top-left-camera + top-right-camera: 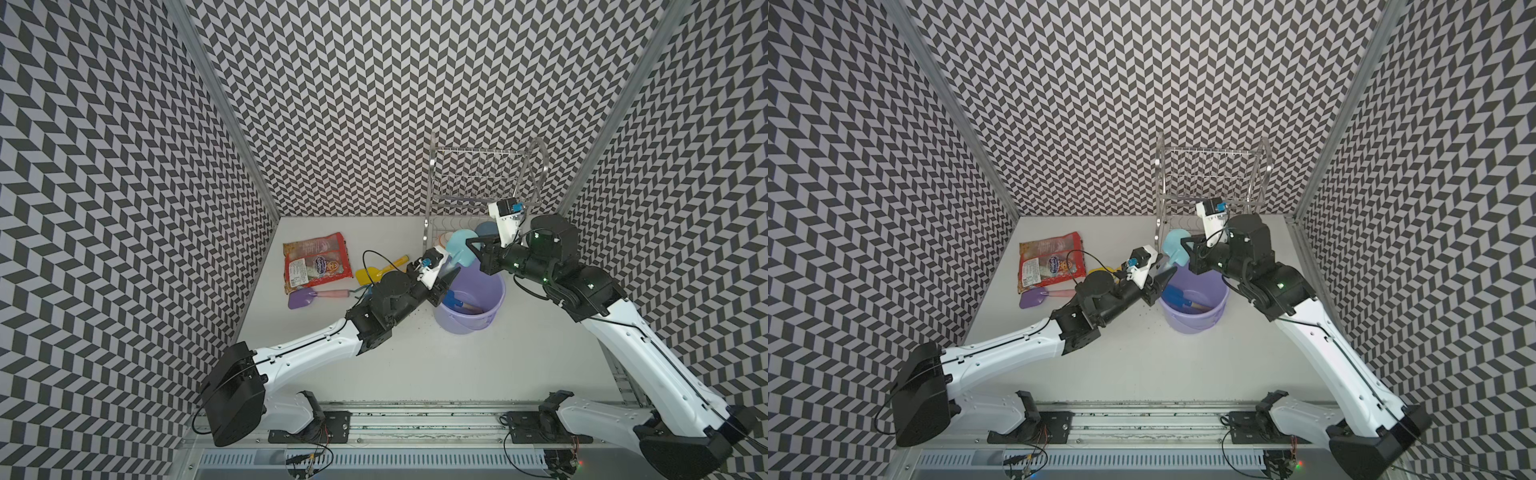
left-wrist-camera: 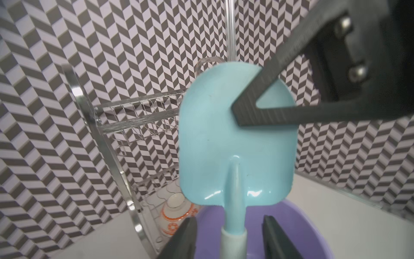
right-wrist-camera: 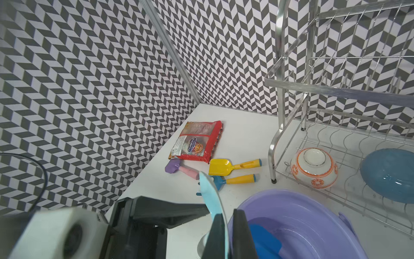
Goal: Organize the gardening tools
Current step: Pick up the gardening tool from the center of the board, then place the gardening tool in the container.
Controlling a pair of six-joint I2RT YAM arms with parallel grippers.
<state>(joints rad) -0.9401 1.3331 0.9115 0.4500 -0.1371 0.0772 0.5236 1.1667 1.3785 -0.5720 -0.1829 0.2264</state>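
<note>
light blue spade (image 1: 459, 249) is up in the air over the 11 o'clock rim of the lavender bucket (image 1: 490, 316), blade up, handle pointing down toward the bucket mouth; right gripper (image 3: 228, 215) is clenched on the edge of the spade blade, seen edge-on between the jaws in the right wrist view, and one of its fingers (image 2: 246, 112) lies across the blade face in the left wrist view; left gripper (image 2: 228, 220) is released, jaws standing either side of the spade handle with a gap on both sides, not touching it; dark blue trowel (image 1: 453, 299) lies inside the bucket, wooden handle on the floor of it; in both top views, taking the bucket as centre: yellow scoop (image 1: 370, 274) on the table at 9 to 10 o'clock, partly behind the left arm, purple scoop (image 1: 301, 299) farther out at 9 o'clock with its pink handle toward the bucket, red snack bag (image 1: 316, 262) at 10 o'clock just beside both; blue fork (image 3: 239, 179) with yellow handle lies just beside the yellow scoop, roughly parallel to it, hidden by the left arm in the top views; wire dish rack (image 1: 478, 178) at 12 o'clock, holding an upturned orange-patterned bowl (image 3: 313, 168) and a blue dish (image 3: 389, 175)
</note>
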